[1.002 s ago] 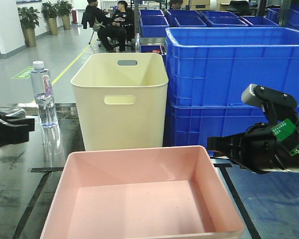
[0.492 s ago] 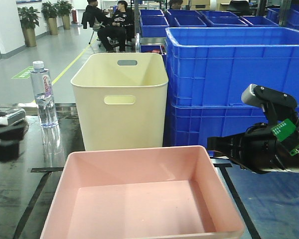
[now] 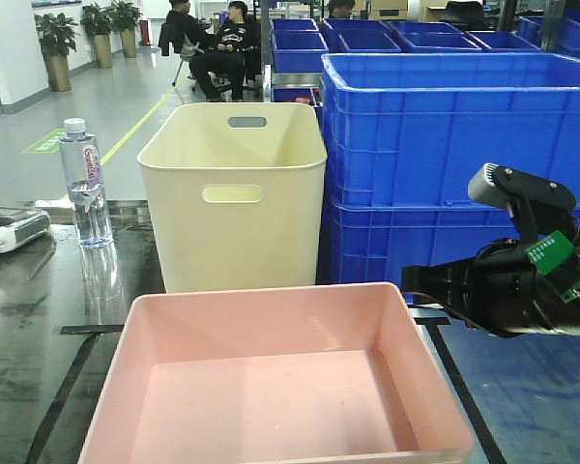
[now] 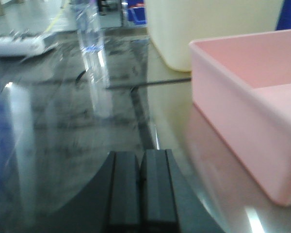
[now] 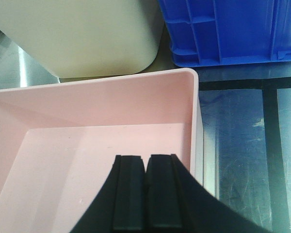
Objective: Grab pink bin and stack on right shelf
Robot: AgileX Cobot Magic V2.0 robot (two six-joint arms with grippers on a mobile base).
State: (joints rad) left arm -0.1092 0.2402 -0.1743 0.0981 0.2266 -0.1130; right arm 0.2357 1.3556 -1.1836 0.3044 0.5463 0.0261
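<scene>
The pink bin stands empty on the dark glossy shelf top, inside black tape lines. My right gripper reaches in from the right at the bin's far right corner. In the right wrist view it is shut, empty, and hangs above the bin's floor beside the right wall. My left gripper is shut on nothing, low over the shelf top, left of the bin's wall. It does not show in the front view.
A tall cream bin stands right behind the pink bin. Stacked blue crates fill the back right. A water bottle and a white device sit at the left. People sit far behind.
My left gripper has drawn back out of the front view at the left edge, uncovering the white device. The right arm and the pink bin have not moved.
</scene>
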